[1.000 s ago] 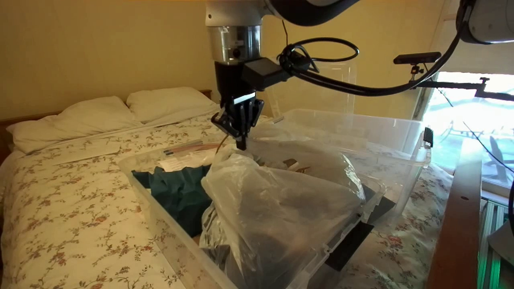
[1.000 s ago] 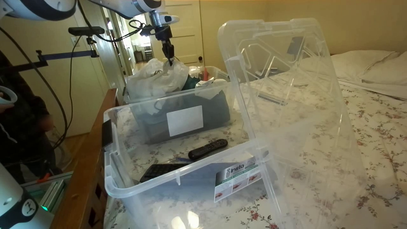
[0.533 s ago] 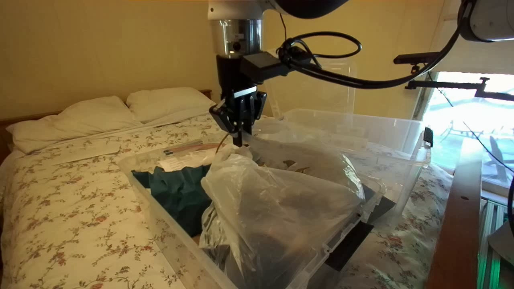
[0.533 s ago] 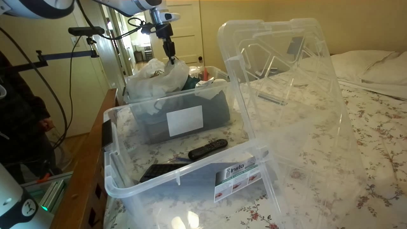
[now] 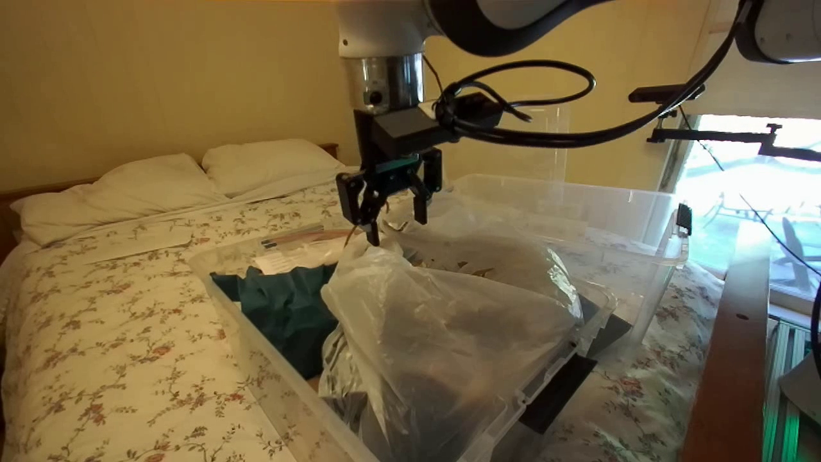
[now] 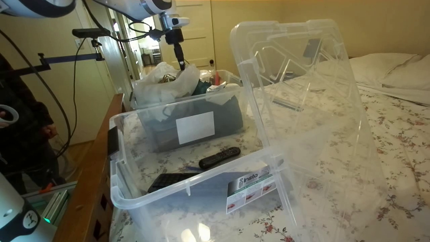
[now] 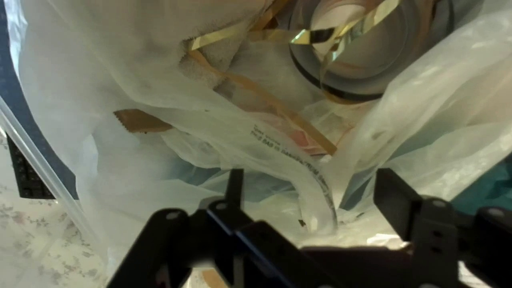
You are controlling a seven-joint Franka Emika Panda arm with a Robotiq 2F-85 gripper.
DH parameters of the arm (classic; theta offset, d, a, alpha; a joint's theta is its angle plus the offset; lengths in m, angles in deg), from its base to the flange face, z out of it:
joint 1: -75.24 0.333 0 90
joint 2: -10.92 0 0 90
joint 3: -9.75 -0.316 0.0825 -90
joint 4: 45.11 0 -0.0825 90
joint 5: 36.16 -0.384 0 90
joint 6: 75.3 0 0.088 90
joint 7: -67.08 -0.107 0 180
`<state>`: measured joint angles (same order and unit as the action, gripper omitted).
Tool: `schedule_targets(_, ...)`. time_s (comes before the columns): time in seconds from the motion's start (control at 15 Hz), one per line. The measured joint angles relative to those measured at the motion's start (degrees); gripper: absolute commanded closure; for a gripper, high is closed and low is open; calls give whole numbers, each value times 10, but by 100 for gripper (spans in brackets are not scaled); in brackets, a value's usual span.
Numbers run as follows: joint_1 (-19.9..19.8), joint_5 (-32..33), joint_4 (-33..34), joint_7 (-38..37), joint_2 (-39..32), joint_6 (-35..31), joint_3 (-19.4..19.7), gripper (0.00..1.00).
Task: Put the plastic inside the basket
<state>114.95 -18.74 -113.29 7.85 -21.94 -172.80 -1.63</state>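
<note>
The plastic, a white translucent bag, sits bunched inside a clear bin, the basket, its top rising above the rim. In both exterior views my gripper points down at the bag's upper edge. In the wrist view the jaws of the gripper stand wide apart. A printed strip of the bag hangs loose between them, clear of both fingers. A roll of tape and gold ribbon show inside the bag. The bag's underside is hidden.
Dark green cloth fills the basket's side beside the bag. A second clear bin stands close by with its lid upright. A remote and a black keyboard lie near it. A wooden rail edges the bed.
The gripper was shut at the bag's top; its fingers have spread apart. It rose slightly, then came down a little. The bag's upper edge has shifted a bit.
</note>
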Motion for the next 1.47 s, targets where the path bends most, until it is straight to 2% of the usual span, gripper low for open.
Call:
schedule_targets(0.2, 4, 2, -17, -32, -9, -2, 5, 0)
schedule_targets(0.27, 4, 2, -23, -37, -12, -10, 5, 25)
schedule_targets(0.33, 4, 1, -28, -38, -15, -20, 5, 28)
schedule_targets(0.47, -1, -5, -43, -24, -20, -70, 0, 43)
schedule_targets(0.73, -18, -5, -67, 64, -21, -172, -12, 69)
schedule_targets(1.0, -36, -6, -68, 151, -19, -200, -27, 98)
schedule_targets(1.47, -55, -52, -69, 167, 8, -114, -36, 100)
